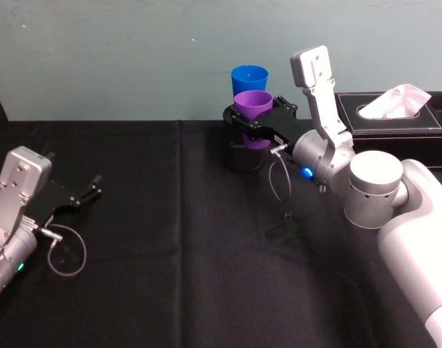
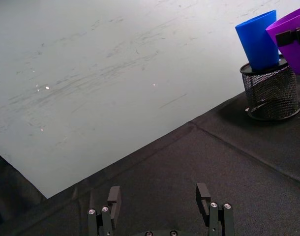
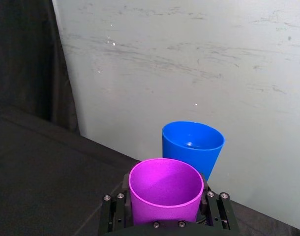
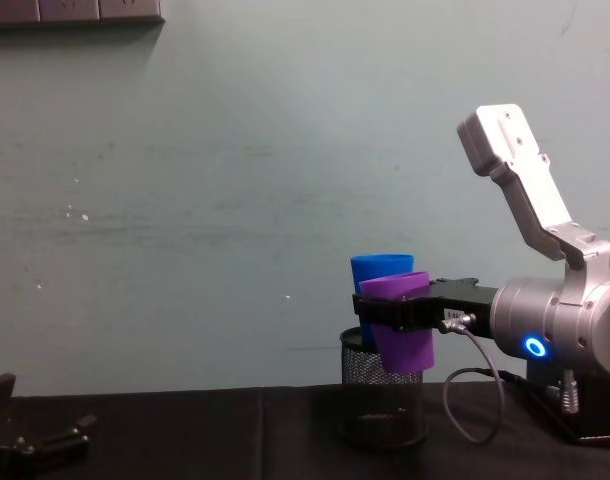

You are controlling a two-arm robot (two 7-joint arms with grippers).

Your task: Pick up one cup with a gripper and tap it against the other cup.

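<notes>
Right claw (image 1: 254,125) gripped the purple cup (image 1: 252,103) by its sides, aloft at the desk's (image 1: 170,290) back edge, just beside the blue cup (image 1: 249,76) standing in a mesh pen holder (image 2: 270,91); whether they touched was unclear. This looked like the tapping step, calling for a short, gentle nudge next. Left claw (image 1: 87,194) lay open near the left edge.

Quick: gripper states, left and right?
Left gripper: open, empty.
Right gripper: shut on the purple cup, beside the blue cup.

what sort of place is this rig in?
Likely a lab test bench staged as a desk: black-cloth table against a bare pale wall, a mesh pen holder, a tissue box. The right claw holds the purple cup near the blue cup.
</notes>
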